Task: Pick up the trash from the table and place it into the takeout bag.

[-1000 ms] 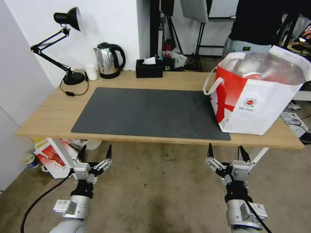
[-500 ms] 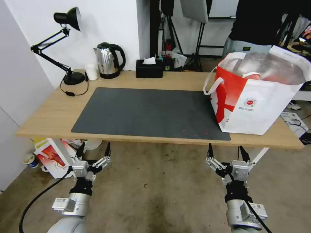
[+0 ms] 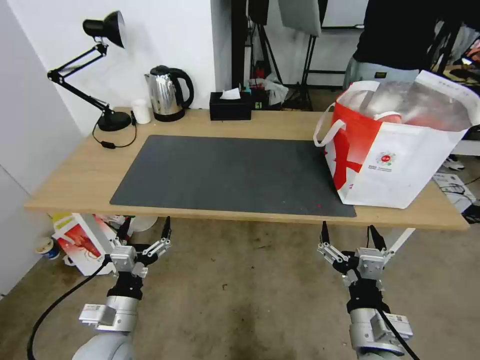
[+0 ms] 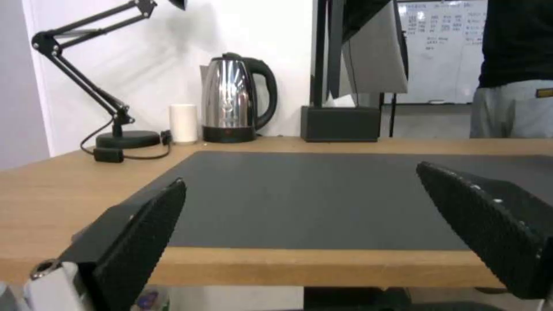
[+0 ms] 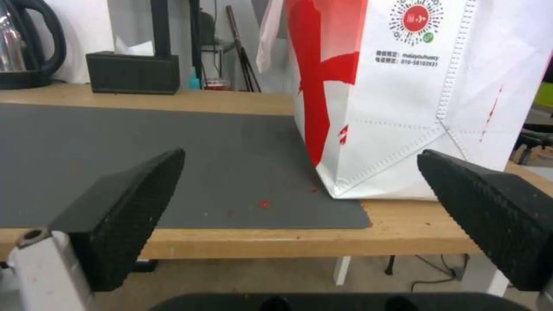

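Left gripper (image 3: 145, 230) and right gripper (image 3: 349, 234) held level, wide open, empty, in front of the counter (image 3: 75, 175) edge and just above its top; takeout bag (image 3: 400, 165) looks loaded.

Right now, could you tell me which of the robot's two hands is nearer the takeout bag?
The right hand, open in front of the table's front edge: the takeout bag stands just ahead of it, while the left hand is open far across.

Office or lab test room. Light-wood counter (image 3: 80, 175) against white wall; black desk lamp (image 3: 102, 70), steel kettle (image 3: 167, 93), black tissue box (image 3: 230, 106) along far edge. Whiteboard (image 4: 440, 52) behind, tripod stands (image 3: 305, 60), bare concrete floor (image 3: 240, 290), loose cables (image 3: 452, 187) beside counter's right end.
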Available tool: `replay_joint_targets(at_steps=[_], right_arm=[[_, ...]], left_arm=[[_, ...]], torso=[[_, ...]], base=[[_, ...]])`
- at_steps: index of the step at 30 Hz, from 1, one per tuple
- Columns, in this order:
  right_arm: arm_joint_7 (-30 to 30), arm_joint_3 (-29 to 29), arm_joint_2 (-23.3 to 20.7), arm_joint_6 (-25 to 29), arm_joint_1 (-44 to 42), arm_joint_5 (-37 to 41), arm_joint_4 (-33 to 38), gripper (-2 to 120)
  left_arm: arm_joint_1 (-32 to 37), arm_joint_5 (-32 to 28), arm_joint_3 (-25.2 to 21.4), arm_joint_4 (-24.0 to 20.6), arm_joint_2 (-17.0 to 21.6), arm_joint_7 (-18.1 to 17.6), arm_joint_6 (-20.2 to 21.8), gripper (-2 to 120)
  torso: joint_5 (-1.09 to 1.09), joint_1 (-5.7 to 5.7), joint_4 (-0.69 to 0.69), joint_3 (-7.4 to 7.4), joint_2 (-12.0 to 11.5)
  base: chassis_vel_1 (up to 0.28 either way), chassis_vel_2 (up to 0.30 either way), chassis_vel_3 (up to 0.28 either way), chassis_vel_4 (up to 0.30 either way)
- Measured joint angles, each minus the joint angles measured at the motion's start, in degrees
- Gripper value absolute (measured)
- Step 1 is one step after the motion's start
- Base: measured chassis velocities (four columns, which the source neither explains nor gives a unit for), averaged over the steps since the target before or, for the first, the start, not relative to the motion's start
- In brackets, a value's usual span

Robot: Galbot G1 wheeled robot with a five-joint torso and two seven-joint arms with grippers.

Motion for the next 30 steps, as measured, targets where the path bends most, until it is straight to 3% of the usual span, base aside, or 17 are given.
replay_joint_targets(at_steps=[30], right_arm=[[0.0, 0.0, 0.0, 0.0, 0.0, 0.0, 0.0, 100]], left_arm=[[-0.63, -0.07, -0.23, 0.25, 0.47, 0.41, 0.16, 100]], torso=[[0.0, 0.0, 0.0, 0.0, 0.01]], base=[[0.0, 0.0, 0.0, 0.0]])
